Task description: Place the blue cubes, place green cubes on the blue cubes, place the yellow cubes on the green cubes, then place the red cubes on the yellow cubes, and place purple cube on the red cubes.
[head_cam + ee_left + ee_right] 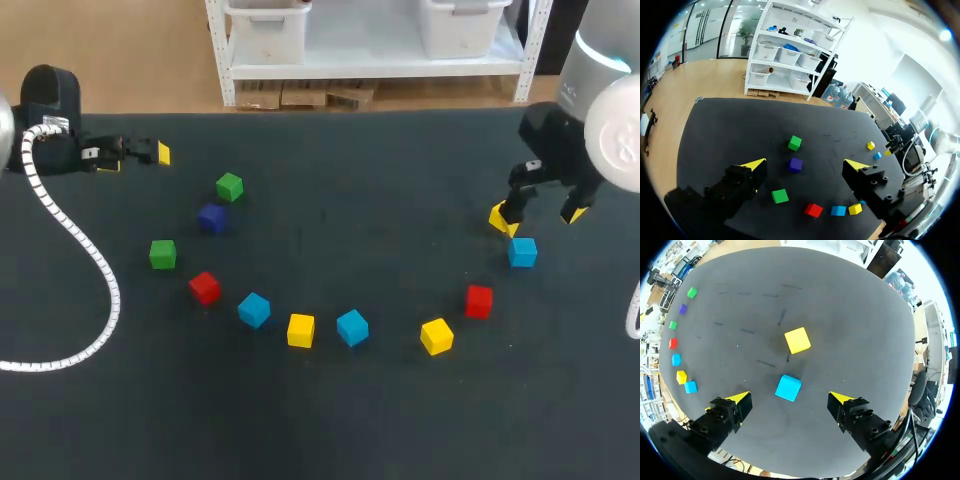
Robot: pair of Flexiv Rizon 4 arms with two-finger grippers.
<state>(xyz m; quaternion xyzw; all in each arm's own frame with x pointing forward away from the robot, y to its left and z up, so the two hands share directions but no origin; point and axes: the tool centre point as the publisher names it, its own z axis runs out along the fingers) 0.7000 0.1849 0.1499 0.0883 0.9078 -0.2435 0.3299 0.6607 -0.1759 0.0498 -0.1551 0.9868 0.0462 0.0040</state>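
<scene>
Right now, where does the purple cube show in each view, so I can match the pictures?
Head view: the purple cube lies left of the table's middle, just below a green cube.
Left wrist view: the purple cube lies just ahead of the left gripper, nearer than the green cube.
Right wrist view: the purple cube lies far from the right gripper.
Shared landmark: the green cube next to it.
</scene>
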